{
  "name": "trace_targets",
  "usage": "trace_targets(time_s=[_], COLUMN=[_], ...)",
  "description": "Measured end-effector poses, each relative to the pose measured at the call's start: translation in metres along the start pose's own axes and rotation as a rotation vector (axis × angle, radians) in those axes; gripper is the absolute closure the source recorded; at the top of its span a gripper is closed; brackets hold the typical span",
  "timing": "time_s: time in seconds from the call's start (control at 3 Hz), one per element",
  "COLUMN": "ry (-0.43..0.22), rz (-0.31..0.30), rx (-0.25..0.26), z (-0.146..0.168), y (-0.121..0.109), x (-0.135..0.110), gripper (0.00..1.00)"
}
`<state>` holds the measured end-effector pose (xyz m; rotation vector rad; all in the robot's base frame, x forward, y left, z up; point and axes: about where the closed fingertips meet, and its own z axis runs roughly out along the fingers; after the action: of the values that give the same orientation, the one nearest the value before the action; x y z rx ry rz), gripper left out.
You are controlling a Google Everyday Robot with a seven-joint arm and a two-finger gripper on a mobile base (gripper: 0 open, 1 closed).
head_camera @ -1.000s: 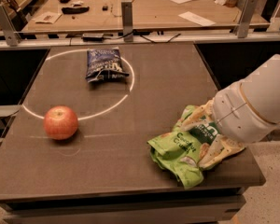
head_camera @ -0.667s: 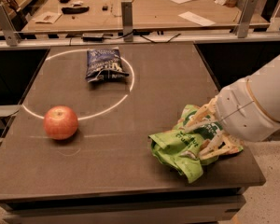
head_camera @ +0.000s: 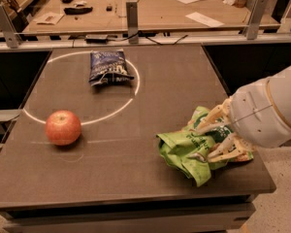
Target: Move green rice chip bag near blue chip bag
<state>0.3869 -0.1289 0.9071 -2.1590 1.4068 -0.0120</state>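
Observation:
The green rice chip bag [head_camera: 177, 148] lies crumpled on the dark table [head_camera: 179, 81], near its front right corner. My gripper [head_camera: 193, 142] reaches in from the right on a white arm. Its pale fingers [head_camera: 211, 123] straddle the bag's right half and press on it, so it is shut on the bag. The bag still rests on the table. The blue chip bag [head_camera: 109, 67] lies at the far left of the table, inside a white painted circle, well away from the green bag.
A red apple [head_camera: 63, 127] sits at the left front, on the circle's edge. A wooden workbench [head_camera: 160, 8] with papers and small items stands behind the table, past a rail with metal posts. The table edge is close to the gripper's right.
The fingers have closed in on the green bag, which is bunched up a little more and has shifted slightly. The apple and the blue bag have not moved.

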Motion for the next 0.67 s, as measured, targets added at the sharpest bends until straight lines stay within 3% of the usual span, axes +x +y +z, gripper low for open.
trace_targets(time_s=[0.33, 0.67], ry=[0.009, 0.039], rz=[0.018, -0.005], rx=[0.076, 0.152], z=[0.002, 0.011], y=[-0.022, -0.039], x=[-0.005, -0.009], gripper=[1.00, 1.00])
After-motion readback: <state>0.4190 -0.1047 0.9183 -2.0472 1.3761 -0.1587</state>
